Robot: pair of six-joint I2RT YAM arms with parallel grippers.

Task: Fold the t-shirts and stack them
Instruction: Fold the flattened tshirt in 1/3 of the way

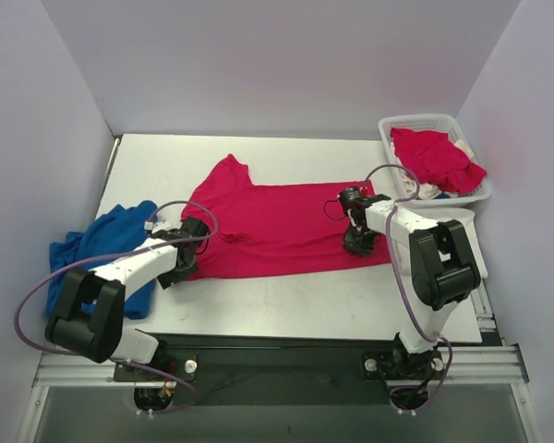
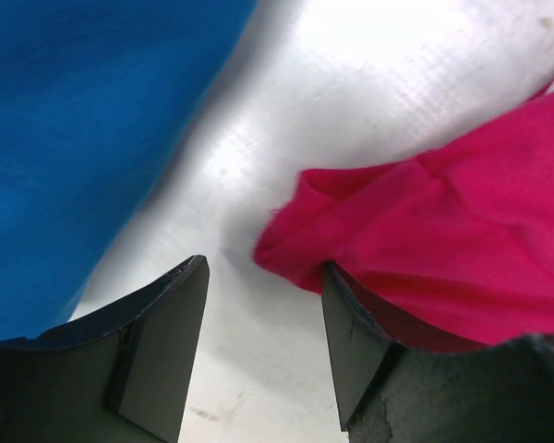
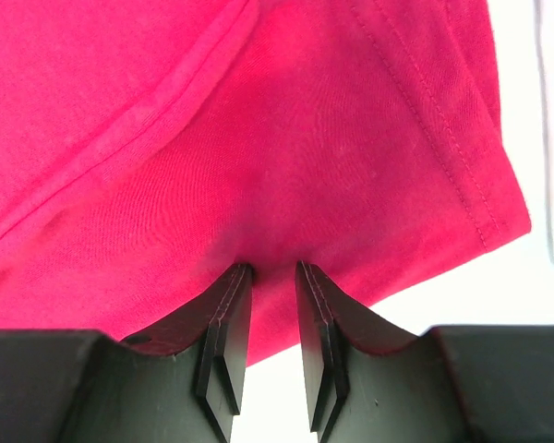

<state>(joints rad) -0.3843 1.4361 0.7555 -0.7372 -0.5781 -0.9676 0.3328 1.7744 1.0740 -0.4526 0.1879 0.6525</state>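
Pinkish-red t-shirt (image 1: 277, 226) lies spread flat across the middle of the white table (image 1: 351, 295), its length running from 9 o'clock to 3 o'clock, with one short sleeve poking out toward 11 o'clock. At the shirt's 3 o'clock end the right gripper (image 1: 358, 242) is lowered onto the cloth; in its wrist camera the right gripper (image 3: 270, 269) has its two dark fingers (image 3: 223, 332) drawn nearly together, with nothing pinched between them, over smooth fabric close to the stitched hem, and a corner of that hem ends over bare table at 4 o'clock. At the shirt's 8 o'clock corner sits the left gripper (image 1: 192, 242); seen from its own wrist, the left gripper (image 2: 263, 268) is spread wide with only table between the fingers, and a bunched edge of the t-shirt (image 2: 425, 249) touches the finger on the right of that view. A crumpled blue garment (image 1: 102, 249) lies at 9 o'clock on the table's edge, just beside the left arm, and fills the 10 o'clock part of the left wrist view (image 2: 74, 138). At 2 o'clock, a white lattice basket (image 1: 434, 120) holds a second pinkish-red t-shirt (image 1: 434, 157), heaped, with a bit of white cloth (image 1: 463, 148) showing beside it.
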